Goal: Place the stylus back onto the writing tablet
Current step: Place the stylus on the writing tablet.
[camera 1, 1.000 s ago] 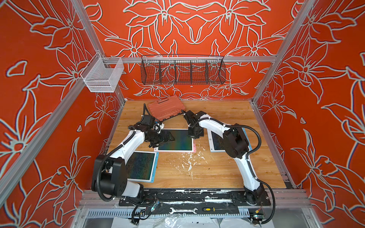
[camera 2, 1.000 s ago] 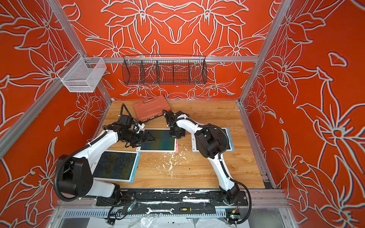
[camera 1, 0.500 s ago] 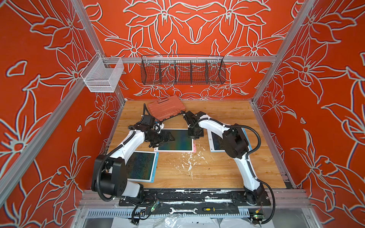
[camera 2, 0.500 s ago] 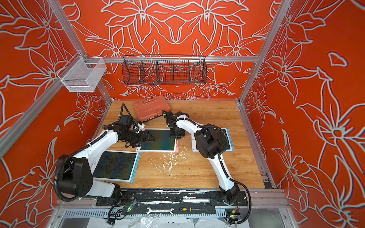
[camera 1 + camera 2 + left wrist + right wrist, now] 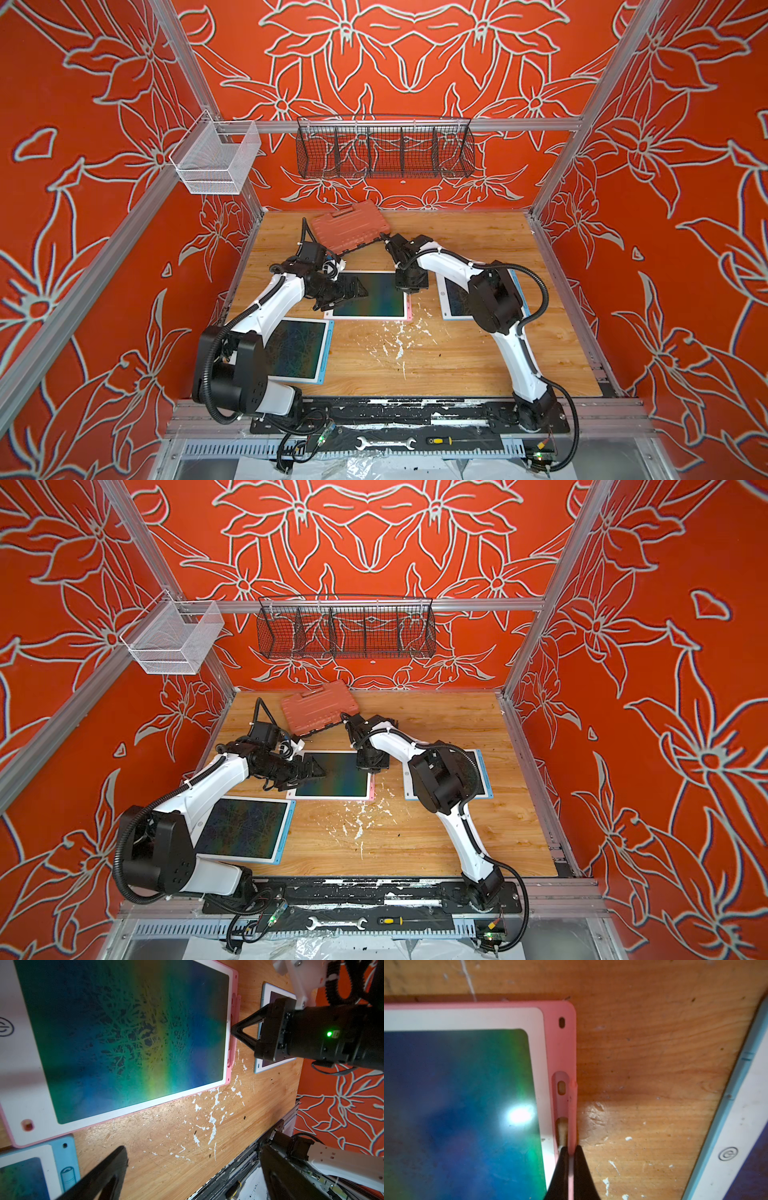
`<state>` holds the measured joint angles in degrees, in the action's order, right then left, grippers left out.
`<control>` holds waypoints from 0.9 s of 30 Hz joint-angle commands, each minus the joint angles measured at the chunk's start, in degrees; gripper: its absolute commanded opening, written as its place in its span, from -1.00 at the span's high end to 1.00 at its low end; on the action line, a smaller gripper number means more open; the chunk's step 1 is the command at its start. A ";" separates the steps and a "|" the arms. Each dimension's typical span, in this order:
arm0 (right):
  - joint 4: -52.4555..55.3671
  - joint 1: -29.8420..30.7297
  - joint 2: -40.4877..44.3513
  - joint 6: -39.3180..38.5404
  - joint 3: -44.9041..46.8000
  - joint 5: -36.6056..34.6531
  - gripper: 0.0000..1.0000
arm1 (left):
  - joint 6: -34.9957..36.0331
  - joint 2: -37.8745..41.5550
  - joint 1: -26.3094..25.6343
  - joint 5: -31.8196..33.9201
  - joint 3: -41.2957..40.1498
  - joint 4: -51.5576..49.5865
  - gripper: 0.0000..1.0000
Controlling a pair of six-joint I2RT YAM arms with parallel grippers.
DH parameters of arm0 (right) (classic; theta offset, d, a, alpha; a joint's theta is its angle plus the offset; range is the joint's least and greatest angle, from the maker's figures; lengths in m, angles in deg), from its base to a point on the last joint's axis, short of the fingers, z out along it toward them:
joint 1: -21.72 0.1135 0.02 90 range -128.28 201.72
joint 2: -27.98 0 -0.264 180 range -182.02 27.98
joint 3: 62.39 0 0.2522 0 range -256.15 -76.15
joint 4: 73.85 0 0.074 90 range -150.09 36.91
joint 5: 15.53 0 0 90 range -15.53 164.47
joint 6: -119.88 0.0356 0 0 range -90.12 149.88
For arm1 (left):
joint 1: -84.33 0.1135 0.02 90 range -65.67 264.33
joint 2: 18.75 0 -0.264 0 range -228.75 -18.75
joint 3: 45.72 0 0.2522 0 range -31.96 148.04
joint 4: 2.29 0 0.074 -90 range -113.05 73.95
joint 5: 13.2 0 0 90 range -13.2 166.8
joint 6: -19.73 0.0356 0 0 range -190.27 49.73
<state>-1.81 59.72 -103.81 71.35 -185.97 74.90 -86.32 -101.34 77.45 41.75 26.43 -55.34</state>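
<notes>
1. The right claw (image 5: pixel 570 1150) is clenched on the pink stylus (image 5: pixel 572 1103), pinching its shaft.
2. The stylus lies along the side groove of the pink tablet (image 5: pixel 560 1047), at the groove's outer edge.
3. The left claw (image 5: pixel 347 293) hangs spread wide above the tablet's opposite side, holding nothing.
4. The tablet rests flat on the wooden table (image 5: pixel 457 357), between a near blue tablet (image 5: pixel 299 349) and a far blue tablet (image 5: pixel 482 779).
5. A red case (image 5: pixel 351 226) lies behind.

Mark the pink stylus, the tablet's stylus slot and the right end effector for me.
stylus (image 5: pixel 573 1118), right wrist view, mid-shaft beside the slot.
stylus slot (image 5: pixel 561 1104), right wrist view, bare pink floor of the groove.
right end effector (image 5: pixel 571 1150), right wrist view, midway between its fingertips, shut on the stylus.
</notes>
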 commanded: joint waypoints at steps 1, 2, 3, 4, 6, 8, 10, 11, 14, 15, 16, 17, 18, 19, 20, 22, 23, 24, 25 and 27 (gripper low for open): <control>2.09 0.59 -2.23 1.39 -0.92 -0.30 0.99 | 1.01 -0.38 -0.42 -0.02 1.01 -0.44 -0.95; 2.14 0.59 -2.38 1.35 -1.09 -0.26 0.98 | 1.02 -0.33 -0.40 -0.02 1.00 -0.44 -0.95; 2.27 0.59 -2.49 1.32 -1.31 -0.30 0.97 | 1.02 -0.30 -0.40 0.06 0.99 -0.44 -0.95; 2.22 0.59 -2.53 1.29 -1.48 -0.28 0.96 | 0.98 -0.25 -0.41 0.07 0.92 -0.45 -0.95; 2.26 0.59 -2.80 1.24 -1.88 -0.28 0.95 | 1.02 -0.30 -0.40 0.07 0.98 -0.44 -0.95; 2.23 0.59 -2.91 1.15 -2.14 -0.17 0.94 | 1.02 -0.44 -0.41 0.07 1.02 -0.44 -0.95; 2.25 0.59 -3.10 1.14 -2.45 -0.16 0.91 | 1.07 -0.45 -0.42 0.07 1.02 -0.44 -0.95; 2.27 0.59 -3.18 1.08 -2.57 -0.09 0.90 | 1.03 -0.46 -0.42 0.07 1.02 -0.44 -0.95; 2.26 0.59 -3.25 1.05 -2.68 -0.13 0.85 | 1.03 -0.51 -0.42 0.05 1.02 -0.44 -0.95; 2.27 0.59 -3.26 1.03 -2.76 -0.07 0.85 | 1.03 -0.52 -0.40 0.07 1.02 -0.44 -0.95; 2.23 0.59 -3.30 1.13 -2.77 -0.08 0.84 | 1.08 -0.50 -0.41 0.07 0.98 -0.44 -0.95; 2.27 0.59 -3.31 1.11 -2.78 -0.11 0.83 | 1.04 -0.52 -0.42 0.07 1.01 -0.44 -0.95; 2.23 0.56 -3.30 1.09 -2.83 0.02 0.81 | 1.03 -0.56 -0.37 0.07 1.02 -0.44 -0.95; 2.24 0.59 -3.46 0.97 -2.86 0.17 0.80 | 1.02 -0.54 -0.42 0.07 1.02 -0.44 -0.95; 2.23 0.59 -3.47 0.97 -2.94 0.19 0.79 | 1.05 -0.56 -0.41 0.07 0.89 -0.44 -0.95; 2.27 0.59 -3.40 0.98 -2.95 0.04 0.77 | 1.02 -0.52 -0.40 0.15 0.92 -0.44 -0.95; 2.22 0.59 -3.33 1.05 -2.93 0.02 0.76 | 1.02 -0.47 -0.38 0.16 0.94 -0.44 -0.95; 2.22 0.59 -3.37 1.06 -2.94 0.08 0.75 | 1.02 -0.38 -0.42 0.16 0.87 -0.44 -0.95; 2.24 0.59 -3.30 1.00 -2.90 0.09 0.74 | 1.04 -0.47 -0.42 0.16 0.83 -0.48 -0.95; 2.25 0.59 -3.30 1.03 -3.03 -0.11 0.73 | 1.05 -0.56 -0.42 0.16 0.82 -0.44 -0.95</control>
<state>-0.26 59.72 -105.47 71.33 -187.98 74.90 -86.30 -101.34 77.19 41.84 26.43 -55.34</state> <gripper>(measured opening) 0.130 0.975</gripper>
